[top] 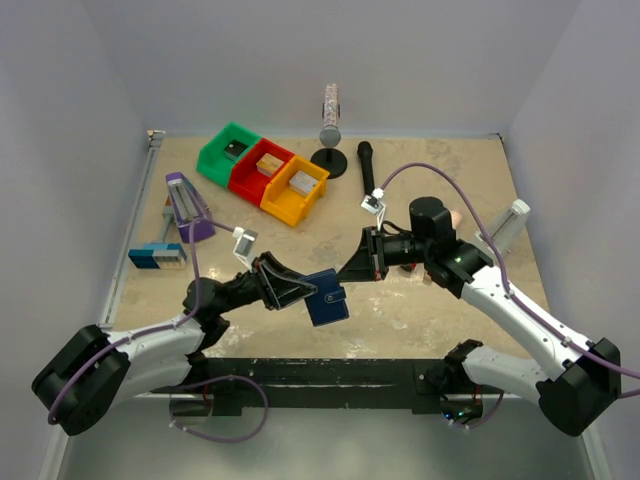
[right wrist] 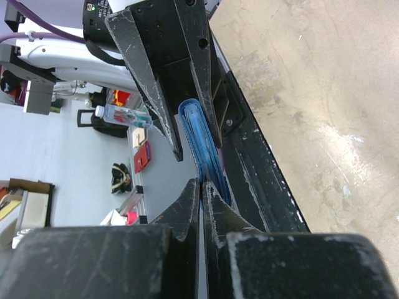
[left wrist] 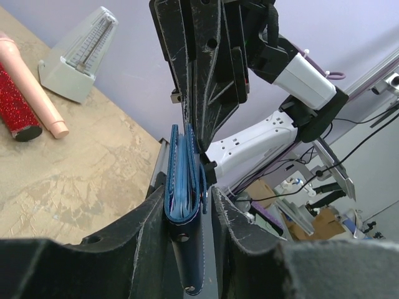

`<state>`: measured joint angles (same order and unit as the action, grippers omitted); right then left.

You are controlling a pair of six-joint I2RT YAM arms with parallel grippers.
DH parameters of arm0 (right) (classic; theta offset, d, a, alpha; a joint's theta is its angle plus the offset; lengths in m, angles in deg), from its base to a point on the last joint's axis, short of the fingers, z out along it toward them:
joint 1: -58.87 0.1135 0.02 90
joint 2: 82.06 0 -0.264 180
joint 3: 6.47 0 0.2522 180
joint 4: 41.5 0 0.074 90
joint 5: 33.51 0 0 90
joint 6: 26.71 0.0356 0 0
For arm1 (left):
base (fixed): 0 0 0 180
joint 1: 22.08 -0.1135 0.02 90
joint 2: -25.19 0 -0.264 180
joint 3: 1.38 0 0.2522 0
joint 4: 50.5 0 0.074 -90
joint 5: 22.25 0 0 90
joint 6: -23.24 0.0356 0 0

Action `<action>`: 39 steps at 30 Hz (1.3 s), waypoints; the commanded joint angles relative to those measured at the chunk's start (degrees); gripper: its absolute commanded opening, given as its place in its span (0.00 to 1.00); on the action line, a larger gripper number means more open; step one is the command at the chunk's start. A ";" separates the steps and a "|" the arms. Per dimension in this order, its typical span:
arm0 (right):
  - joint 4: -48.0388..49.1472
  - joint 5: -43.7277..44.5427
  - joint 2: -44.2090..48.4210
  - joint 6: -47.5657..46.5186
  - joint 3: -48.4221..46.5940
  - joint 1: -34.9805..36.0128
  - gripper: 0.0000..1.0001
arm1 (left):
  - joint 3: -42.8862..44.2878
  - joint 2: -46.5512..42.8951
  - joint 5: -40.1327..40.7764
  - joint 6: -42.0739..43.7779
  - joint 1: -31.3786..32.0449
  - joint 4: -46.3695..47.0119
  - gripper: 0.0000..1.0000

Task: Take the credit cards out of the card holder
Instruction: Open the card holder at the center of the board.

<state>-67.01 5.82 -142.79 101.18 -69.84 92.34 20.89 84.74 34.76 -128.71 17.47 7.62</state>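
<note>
Folded card holder [top: 327, 300] hangs at six o'clock over the table [top: 450, 200], clamped by the left gripper [top: 305, 293]. The right gripper [top: 352, 272], jaws closed, seems to pinch its edge. Next, I'd say, the right gripper lets go; cards hidden.

The dark blue card holder [top: 326, 299] — folded nearly shut — hangs mid-air, clamped in the left tool [left wrist: 189, 196].

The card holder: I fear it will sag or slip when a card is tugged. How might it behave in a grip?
The card holder looks like soft stacked leaves, so it probably flexes rather than staying stiff. Its snap tab trails loose, unfastened, suggesting floppy parts. Clamped across its thickness by the left gripper, it seems light and likely stays put.
</note>
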 commanded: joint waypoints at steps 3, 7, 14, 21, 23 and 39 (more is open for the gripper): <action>2.43 -0.56 -0.27 -0.71 -1.29 -0.43 0.00 | -0.34 -1.72 0.56 1.13 0.18 6.52 0.33; 2.87 -0.65 -0.53 -0.62 -0.93 -0.43 0.00 | -0.43 -2.51 0.74 1.31 0.26 5.47 0.31; -0.28 0.05 -0.36 -2.81 -2.07 -0.43 0.00 | 0.19 -4.26 0.91 2.27 0.18 1.53 0.18; -11.44 8.91 3.77 -7.91 -6.99 -0.43 0.58 | 6.68 -9.97 2.58 8.42 0.26 -23.14 0.01; -14.78 11.37 5.09 -9.67 -8.66 -0.34 0.66 | 9.14 -10.59 3.72 9.74 0.26 -30.45 0.00; -23.69 71.57 8.26 -23.91 -12.10 23.20 0.61 | 40.08 -4.53 36.50 7.03 9.93 -90.23 0.00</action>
<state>-92.56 57.03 -134.98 80.92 -83.56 111.05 54.86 79.10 61.19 -117.11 26.08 -70.30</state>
